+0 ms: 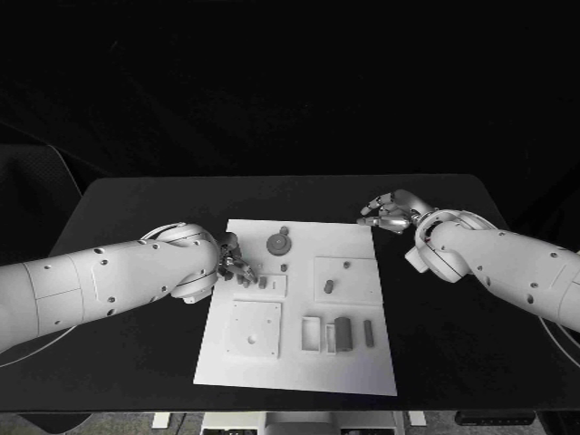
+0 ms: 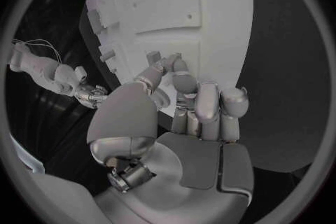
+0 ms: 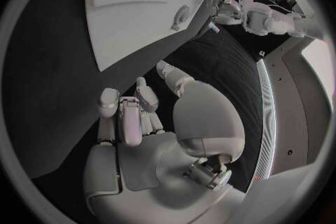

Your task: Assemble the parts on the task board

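Board near edge first: white task board lies flat mid-desk, long axis running away from the robot. Nearest row on it: a square plate with small holes, and just beside it two open white trays and grey parts next to them. Next row out: two small grey parts on a raised square on the right side of the board, and small parts near the board's left edge. Left robot hand is over that left edge, fingers curled down among those parts; left wrist view shows fingertips closed around a small part at the board surface, thumb against it, so it is pinching that part. Farther out: a round disc part with a stem near the board's far end. Farthest: right robot hand off the board, beside its far right corner, over bare desk; fingers curled in, holding nothing.
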Controlling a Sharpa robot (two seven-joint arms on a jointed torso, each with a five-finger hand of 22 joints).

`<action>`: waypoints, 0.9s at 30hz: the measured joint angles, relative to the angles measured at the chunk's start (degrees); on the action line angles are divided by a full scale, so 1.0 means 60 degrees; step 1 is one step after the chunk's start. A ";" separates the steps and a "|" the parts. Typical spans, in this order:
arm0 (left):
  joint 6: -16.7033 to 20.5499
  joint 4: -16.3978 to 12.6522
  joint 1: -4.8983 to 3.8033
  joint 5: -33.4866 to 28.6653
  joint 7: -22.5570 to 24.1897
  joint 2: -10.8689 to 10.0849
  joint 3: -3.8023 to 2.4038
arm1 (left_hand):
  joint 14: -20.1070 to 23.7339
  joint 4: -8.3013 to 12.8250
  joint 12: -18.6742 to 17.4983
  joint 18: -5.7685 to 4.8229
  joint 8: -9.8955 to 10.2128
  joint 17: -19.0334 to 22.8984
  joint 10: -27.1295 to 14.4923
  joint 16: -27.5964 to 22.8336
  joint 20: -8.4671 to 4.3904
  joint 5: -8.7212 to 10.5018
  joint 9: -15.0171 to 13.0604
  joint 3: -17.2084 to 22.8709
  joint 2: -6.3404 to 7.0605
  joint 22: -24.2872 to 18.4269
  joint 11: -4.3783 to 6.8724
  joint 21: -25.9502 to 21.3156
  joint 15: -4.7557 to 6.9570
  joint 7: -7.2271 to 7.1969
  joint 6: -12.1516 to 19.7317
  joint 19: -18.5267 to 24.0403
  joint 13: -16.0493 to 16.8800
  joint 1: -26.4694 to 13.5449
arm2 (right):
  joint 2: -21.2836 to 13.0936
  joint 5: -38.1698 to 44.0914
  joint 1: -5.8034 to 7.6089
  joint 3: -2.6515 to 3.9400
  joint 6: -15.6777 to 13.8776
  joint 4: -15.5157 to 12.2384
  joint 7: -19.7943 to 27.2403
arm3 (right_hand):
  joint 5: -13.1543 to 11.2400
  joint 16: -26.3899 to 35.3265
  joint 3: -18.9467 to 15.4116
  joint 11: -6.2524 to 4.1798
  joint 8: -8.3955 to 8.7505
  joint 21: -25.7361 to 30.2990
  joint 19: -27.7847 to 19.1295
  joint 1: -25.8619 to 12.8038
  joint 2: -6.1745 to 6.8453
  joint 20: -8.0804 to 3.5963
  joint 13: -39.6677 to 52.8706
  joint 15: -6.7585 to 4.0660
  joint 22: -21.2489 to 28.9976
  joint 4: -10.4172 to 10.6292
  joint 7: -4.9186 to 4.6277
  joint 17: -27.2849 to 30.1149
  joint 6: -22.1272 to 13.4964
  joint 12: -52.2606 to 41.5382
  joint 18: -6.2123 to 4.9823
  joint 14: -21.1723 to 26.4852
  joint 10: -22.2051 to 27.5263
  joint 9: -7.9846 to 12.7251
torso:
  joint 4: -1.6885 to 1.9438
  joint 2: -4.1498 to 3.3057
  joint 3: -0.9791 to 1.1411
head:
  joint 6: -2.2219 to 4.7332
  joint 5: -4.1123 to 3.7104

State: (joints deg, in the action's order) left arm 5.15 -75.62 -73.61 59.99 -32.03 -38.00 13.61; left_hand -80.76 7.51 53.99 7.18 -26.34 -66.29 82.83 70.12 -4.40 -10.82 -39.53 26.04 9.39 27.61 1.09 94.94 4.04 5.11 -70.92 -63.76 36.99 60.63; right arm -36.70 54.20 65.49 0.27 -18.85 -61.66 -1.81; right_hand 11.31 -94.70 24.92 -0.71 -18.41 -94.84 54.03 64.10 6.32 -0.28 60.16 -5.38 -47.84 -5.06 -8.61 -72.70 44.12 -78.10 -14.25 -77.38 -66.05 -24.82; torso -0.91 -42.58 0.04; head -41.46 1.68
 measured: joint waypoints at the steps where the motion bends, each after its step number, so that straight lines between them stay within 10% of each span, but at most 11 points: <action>1: -0.0010 0.0000 -0.0001 0.0004 0.0003 0.0000 0.0000 | 0.0000 0.0000 0.0000 0.0002 0.0000 -0.0004 0.0000 0.0000 0.0001 0.0000 -0.0001 0.0000 0.0000 0.0000 0.0000 0.0000 0.0000 0.0000 0.0000 0.0000 0.0000 0.0000 | 0.0000 0.0000 0.0000 0.0000 0.0000 0.0000 0.0000 | 0.0000 0.0000 0.0000 0.0000 0.0000 0.0000 0.0000 0.0000 0.0000 0.0000 0.0000 0.0000 0.0000 0.0000 -0.0004 0.0000 -0.0004 0.0000 0.0000 0.0000 0.0000 0.0000 | 0.0000 0.0000 0.0000 | -0.0003 -0.0003; 27: -0.0183 -0.0012 -0.0003 0.0025 0.0138 -0.0046 0.0000 | 0.0202 -0.0142 0.0282 0.0148 0.0351 -0.0141 -0.0279 0.0179 0.0034 0.0036 0.0053 -0.0111 0.0141 0.0008 0.0260 0.0000 0.0297 0.0073 0.0585 0.0204 0.0234 0.0980 | -0.0002 -0.0001 -0.0005 0.0000 0.0011 -0.0002 0.0001 | 0.0000 0.0000 0.0027 0.0001 0.0000 0.0000 0.0000 0.0001 0.0001 0.0000 0.0001 0.0000 -0.0001 0.0026 -0.0018 0.0000 -0.0018 0.0000 0.0001 0.0000 -0.0001 0.0000 | 0.0002 -0.0001 -0.0003 | -0.0033 -0.0020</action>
State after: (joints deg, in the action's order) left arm 4.06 -75.69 -73.63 60.14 -31.20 -38.28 13.61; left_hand -79.55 6.66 55.68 8.07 -24.23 -67.14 81.15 71.19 -4.20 -10.60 -39.21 25.38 10.23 27.66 2.65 94.94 5.82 5.55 -67.41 -62.54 38.39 66.51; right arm -36.71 54.19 65.46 0.27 -18.78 -61.67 -1.80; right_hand 11.32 -94.70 25.08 -0.70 -18.41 -94.84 54.03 64.11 6.32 -0.28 60.17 -5.38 -47.85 -4.90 -8.72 -72.70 44.01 -78.10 -14.24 -77.38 -66.05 -24.82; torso -0.90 -42.58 0.02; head -41.65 1.55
